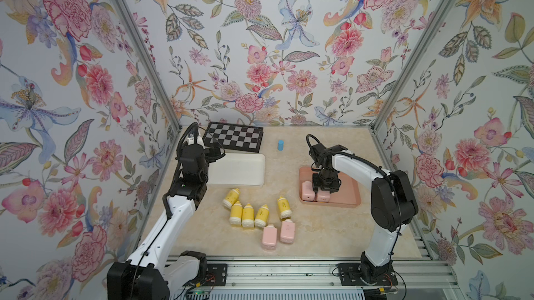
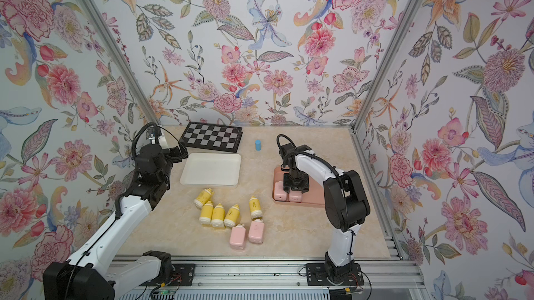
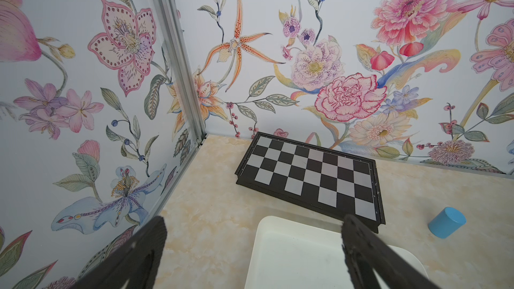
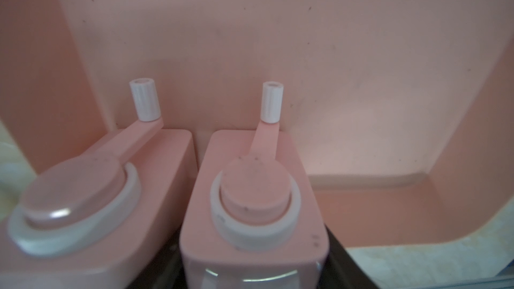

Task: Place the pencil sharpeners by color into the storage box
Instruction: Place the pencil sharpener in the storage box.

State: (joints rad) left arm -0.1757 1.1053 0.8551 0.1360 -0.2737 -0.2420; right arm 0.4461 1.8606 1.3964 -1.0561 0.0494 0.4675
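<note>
On my far left, the left gripper (image 3: 254, 219) hangs over the far corner of the white tray (image 1: 239, 168). Its fingers are spread wide with nothing between them, and the tray holds nothing. Behind the tray lies a chessboard (image 1: 233, 136), with a blue cylinder (image 1: 280, 145) standing beside it; neither is my concern. On the table (image 1: 318, 235), just in front of the white tray, five yellow sharpeners (image 1: 248, 214) lie in a loose cluster, their long axes mostly running front to back. A little to their right and nearer the robot's base, the two loose pink sharpeners (image 1: 269, 237) lie just beside each other, also lengthwise front to back, with their knobbed ends pointing away from me. Further right, the pink tray (image 1: 346, 191) holds the stowed pink sharpeners (image 4: 83, 204), a pair set side by side in its near left corner with their crank faces up. The right gripper (image 1: 324, 190) stands straight down over the right-hand one of that pair, with a dark finger close on either flank. I cannot tell whether the fingers are pressing it or standing just clear. As I judge it, the next pick is the loose pink pair. They lie left of the right fingers and back toward the base, nearer this arm than the other. The yellow ones sit closer to the left arm.
</note>
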